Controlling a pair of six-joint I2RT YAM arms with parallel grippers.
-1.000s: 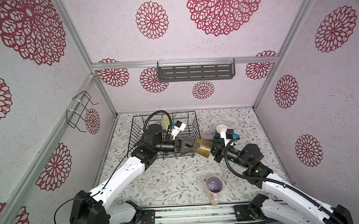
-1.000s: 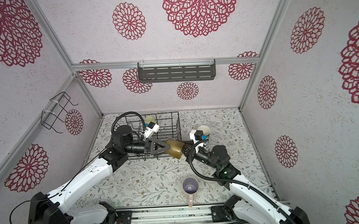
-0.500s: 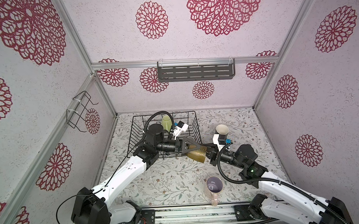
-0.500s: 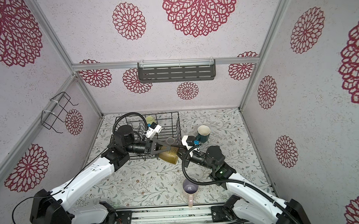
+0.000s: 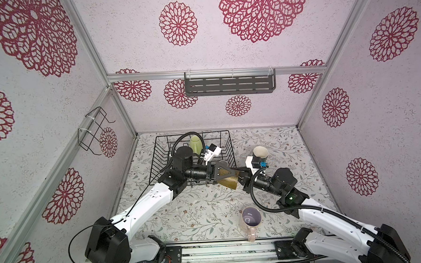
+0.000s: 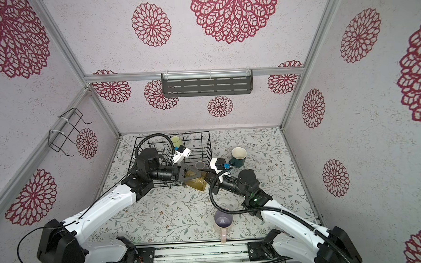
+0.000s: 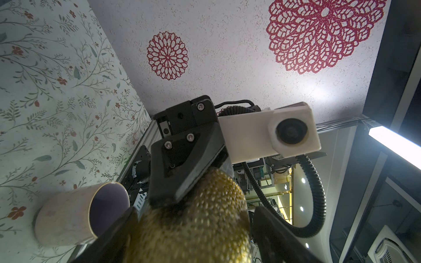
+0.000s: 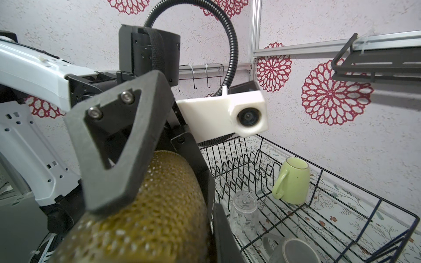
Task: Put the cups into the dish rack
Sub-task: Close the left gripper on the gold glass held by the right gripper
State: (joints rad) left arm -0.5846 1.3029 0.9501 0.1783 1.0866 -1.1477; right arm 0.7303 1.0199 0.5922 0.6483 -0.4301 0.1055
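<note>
Grey slotted shelf (image 5: 229, 85), black wire holder (image 5: 93, 132), apparently zip-tied

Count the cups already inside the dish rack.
3. The pale yellow-green mug sits at the far end of the dish rack, the grey mug at its near corner, and the clear glass between them. The left arm may hide more.

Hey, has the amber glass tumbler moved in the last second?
Yes. The amber glass tumbler has shifted left, ending closer to the dish rack's near right corner.
</note>
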